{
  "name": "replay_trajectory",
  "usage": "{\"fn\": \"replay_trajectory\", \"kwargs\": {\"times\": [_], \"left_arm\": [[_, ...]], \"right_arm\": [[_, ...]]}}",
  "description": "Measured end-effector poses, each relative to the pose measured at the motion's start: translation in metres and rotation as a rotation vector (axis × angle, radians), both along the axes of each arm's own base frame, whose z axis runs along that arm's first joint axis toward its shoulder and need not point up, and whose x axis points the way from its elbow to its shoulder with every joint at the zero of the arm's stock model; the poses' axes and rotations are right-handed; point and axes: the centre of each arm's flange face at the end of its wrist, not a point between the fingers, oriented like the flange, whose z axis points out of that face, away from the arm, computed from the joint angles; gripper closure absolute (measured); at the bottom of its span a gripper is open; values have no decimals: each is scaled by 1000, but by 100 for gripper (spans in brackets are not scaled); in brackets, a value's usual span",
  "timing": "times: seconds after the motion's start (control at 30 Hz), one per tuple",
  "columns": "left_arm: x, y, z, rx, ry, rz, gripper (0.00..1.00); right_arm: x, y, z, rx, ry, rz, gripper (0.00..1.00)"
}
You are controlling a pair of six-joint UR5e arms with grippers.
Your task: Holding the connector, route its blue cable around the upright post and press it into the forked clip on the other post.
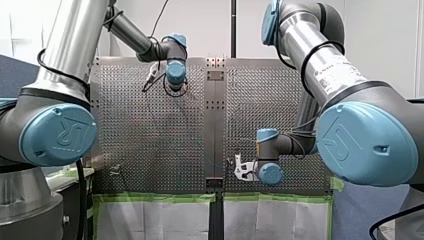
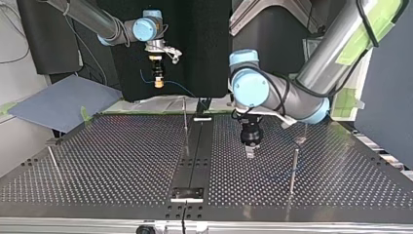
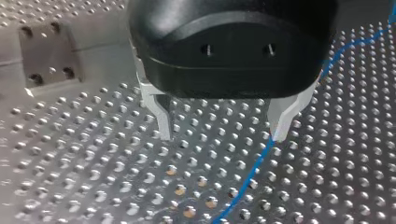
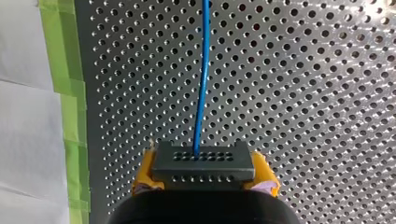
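In the front view, the left arm (image 1: 134,39) is stretched far out over the table (image 1: 140,130), and its wrist is held above the far rows of holes. The right arm (image 1: 287,142) is folded back, with its wrist kept low by the near edge, just above the green tape (image 1: 155,198). Neither arm's fingers can be made out here.

In the top view, the right gripper (image 2: 158,84) is held high above the table, pointing down. A thin blue cable (image 2: 180,87) is seen trailing from its tip toward the left gripper (image 2: 250,150). The left gripper is lowered almost onto the holes. A thin post (image 2: 185,122) stands between the two grippers. A second post (image 2: 293,168) stands near the left gripper, on the side away from the right one. Which post carries the clip cannot be told.

In the left wrist view, the metal fingers (image 3: 161,114) are spread wide and nothing is held between them. Their tips are kept just above the table. The cable is laid across the holes and passes right at one fingertip, outside the gap. Whether it touches cannot be told. A small plate (image 3: 46,58) with four holes lies beside the gripper.

In the right wrist view, the yellow pads (image 4: 144,173) are closed on the dark connector (image 4: 203,164). The cable leaves the connector's middle and runs straight ahead of the gripper, over the table. The tape is seen off to one side.
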Motion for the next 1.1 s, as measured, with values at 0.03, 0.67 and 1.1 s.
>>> {"fn": "replay_trajectory", "kwargs": {"times": [0.03,0.67,1.1], "left_arm": [[2,0,-3,4,3,3,0],[30,-12,-10,10,-13,44,0],[48,-7,-35,31,16,79,0]], "right_arm": [[0,0,0,-1,0,0,100],[1,1,0,-1,-3,2,100],[1,1,0,0,-3,4,100]]}}
